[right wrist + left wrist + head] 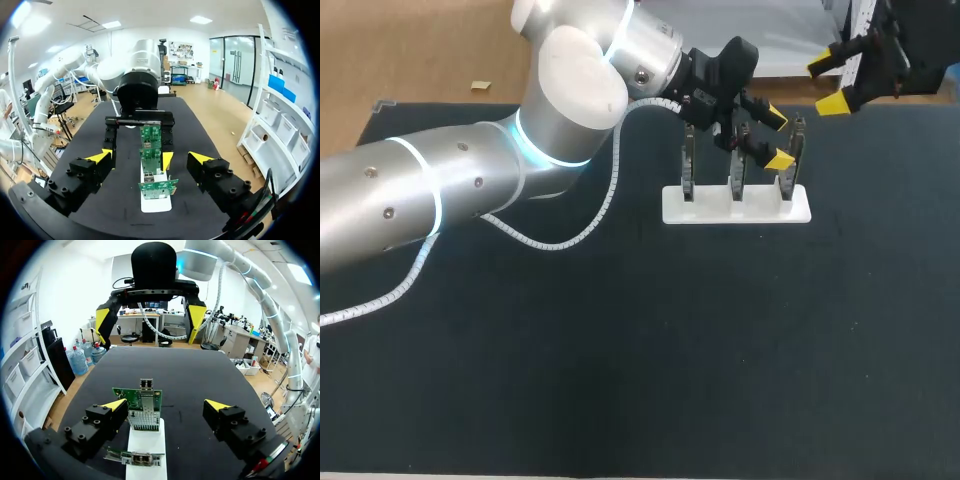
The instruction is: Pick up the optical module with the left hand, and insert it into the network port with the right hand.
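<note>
Three green circuit boards stand upright in a white stand (735, 205). My left gripper (776, 137) hangs over the stand, open. In the left wrist view one board (142, 407) stands between its fingers, nearer one finger (116, 405), and neither finger grips it. A small metal port piece (146, 384) sits on that board's top edge; I cannot make out the optical module as a separate part. My right gripper (838, 85) is open and empty, up beyond the stand's far right end. The right wrist view shows the boards (150, 157) in a row ahead of my right gripper (150, 157).
The stand sits on a black mat (650, 350) that covers the table. A white cable loops from my left arm (440, 195) onto the mat beside the stand. A small tan scrap (480, 87) lies on bare wood beyond the mat's far left.
</note>
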Robot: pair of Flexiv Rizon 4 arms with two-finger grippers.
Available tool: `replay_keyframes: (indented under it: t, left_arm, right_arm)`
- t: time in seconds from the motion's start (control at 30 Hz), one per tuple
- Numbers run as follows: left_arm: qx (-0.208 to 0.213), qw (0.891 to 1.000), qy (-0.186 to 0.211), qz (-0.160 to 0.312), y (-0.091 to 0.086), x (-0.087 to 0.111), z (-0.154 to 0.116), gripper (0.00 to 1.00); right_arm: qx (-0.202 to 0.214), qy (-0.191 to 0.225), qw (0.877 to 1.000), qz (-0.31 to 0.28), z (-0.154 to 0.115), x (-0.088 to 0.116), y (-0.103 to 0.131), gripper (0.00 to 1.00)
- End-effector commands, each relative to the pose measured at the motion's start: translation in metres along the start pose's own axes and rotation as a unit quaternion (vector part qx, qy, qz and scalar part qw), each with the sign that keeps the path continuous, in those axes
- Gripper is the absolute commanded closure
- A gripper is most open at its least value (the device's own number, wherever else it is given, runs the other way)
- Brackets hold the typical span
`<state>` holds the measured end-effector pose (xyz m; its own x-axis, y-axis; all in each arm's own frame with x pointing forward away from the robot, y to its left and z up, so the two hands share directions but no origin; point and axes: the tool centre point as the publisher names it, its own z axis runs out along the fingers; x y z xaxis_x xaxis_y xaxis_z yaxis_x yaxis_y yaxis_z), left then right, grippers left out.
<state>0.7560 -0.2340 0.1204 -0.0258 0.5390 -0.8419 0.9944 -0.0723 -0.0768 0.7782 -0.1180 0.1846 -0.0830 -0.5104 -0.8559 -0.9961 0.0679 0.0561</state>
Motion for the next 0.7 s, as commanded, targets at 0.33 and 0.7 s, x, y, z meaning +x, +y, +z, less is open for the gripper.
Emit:
replay_keyframes:
  t: [0.33,0.7]
  left_arm:
    - [0.002,1.000,0.002,0.000,0.002,-0.001,0.000,0.00]
    - [0.002,1.000,0.002,0.000,0.002,-0.001,0.000,0.00]
  right_arm:
    - [-0.002,0.023,1.000,-0.010,0.017,0.003,-0.001,1.00]
    - [-0.011,0.032,0.999,0.003,0.027,0.016,-0.001,1.00]
